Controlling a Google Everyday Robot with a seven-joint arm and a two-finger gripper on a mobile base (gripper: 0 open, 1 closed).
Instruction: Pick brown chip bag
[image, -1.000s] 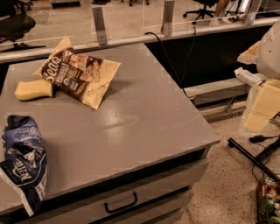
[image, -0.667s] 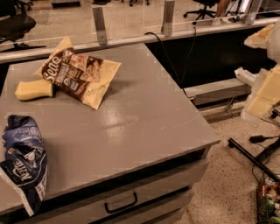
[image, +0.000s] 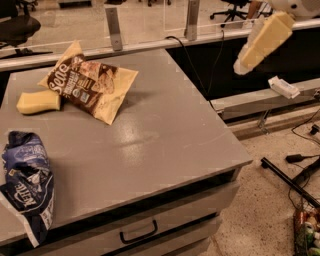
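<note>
The brown chip bag (image: 92, 85) lies flat on the far left part of the grey table (image: 165, 140). It is crinkled, with a dark brown front, tan-yellow edges and white slanted lettering. My gripper (image: 242, 65) hangs in the air at the upper right, beyond the table's right edge. It is tilted with its tip pointing down-left, well apart from the bag, and it holds nothing.
A small yellow block (image: 39, 101) touches the brown bag's left side. A dark blue-and-white chip bag (image: 27, 180) lies at the table's front left edge. Drawers (image: 140, 231) sit under the table. Cables and a stand leg (image: 290, 180) lie on the floor at right.
My gripper has risen from low at the right edge of view and moved left, closer to the table. The bags and the block have not moved.
</note>
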